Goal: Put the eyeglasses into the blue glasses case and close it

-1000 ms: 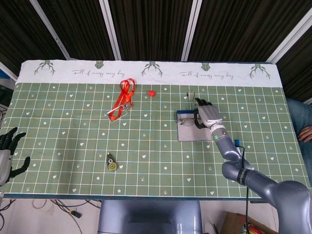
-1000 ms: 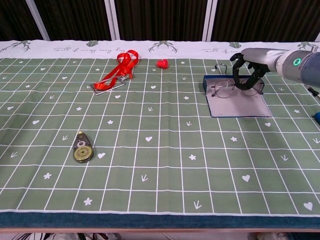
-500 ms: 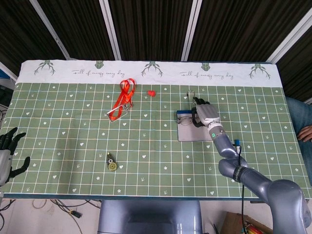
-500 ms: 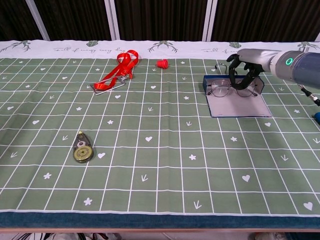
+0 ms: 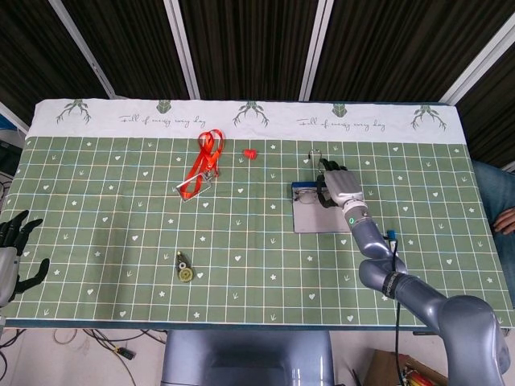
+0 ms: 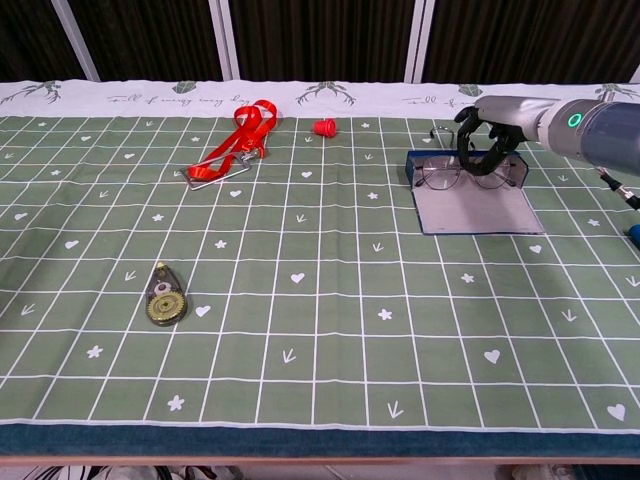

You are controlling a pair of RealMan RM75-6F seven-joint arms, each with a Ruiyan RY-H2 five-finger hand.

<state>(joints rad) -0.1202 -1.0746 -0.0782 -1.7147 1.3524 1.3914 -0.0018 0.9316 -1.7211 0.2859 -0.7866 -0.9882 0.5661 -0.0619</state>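
Observation:
The blue glasses case (image 6: 420,168) lies open at the right back of the table, its grey lid (image 6: 478,210) flat toward me; in the head view the case (image 5: 301,187) shows its blue tray beside the lid (image 5: 319,219). The thin-rimmed eyeglasses (image 6: 440,178) stand over the blue tray, lenses facing me. My right hand (image 6: 488,128) grips them at the bridge; from above, the right hand (image 5: 338,186) covers most of the frame. My left hand (image 5: 16,251) hangs off the table's left front corner, fingers apart, holding nothing.
A red lanyard (image 6: 232,145) with a badge clip lies at the back left, a small red cap (image 6: 323,127) beside it. A correction tape roller (image 6: 166,295) sits front left. A wire clip (image 6: 440,132) lies behind the case, and a small blue object (image 5: 390,236) near the right forearm.
My right hand has kept the eyeglasses about where they were, over the blue tray. The left hand has not moved.

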